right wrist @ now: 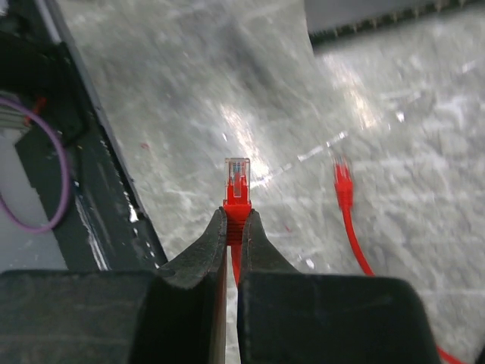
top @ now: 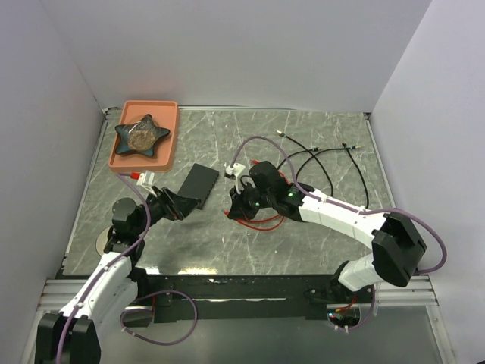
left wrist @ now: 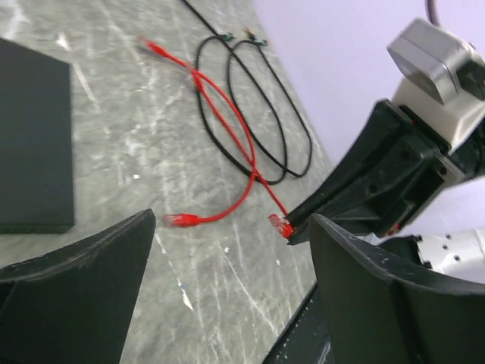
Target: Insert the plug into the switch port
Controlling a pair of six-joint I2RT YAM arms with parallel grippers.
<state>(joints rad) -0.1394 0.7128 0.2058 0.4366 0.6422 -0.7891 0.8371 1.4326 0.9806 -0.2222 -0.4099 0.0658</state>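
The switch [top: 198, 184], a flat matte-black box, lies on the marble table left of centre. It shows at the left in the left wrist view [left wrist: 34, 136], and its socket edge is at the top of the right wrist view [right wrist: 379, 17]. My right gripper [top: 236, 202] is shut on the red plug [right wrist: 237, 180], whose clear tip sticks out past the fingertips, well above the table and right of the switch. The held plug also shows in the left wrist view [left wrist: 280, 226]. My left gripper [top: 180, 203] is open and empty at the switch's near end.
The red cable [top: 256, 221] loops under my right arm, and its other plug [left wrist: 180, 220] lies loose on the table. Black cables [top: 318, 158] lie at the back right. An orange tray [top: 168, 114] with a dark star-shaped dish [top: 141, 134] stands at the back left.
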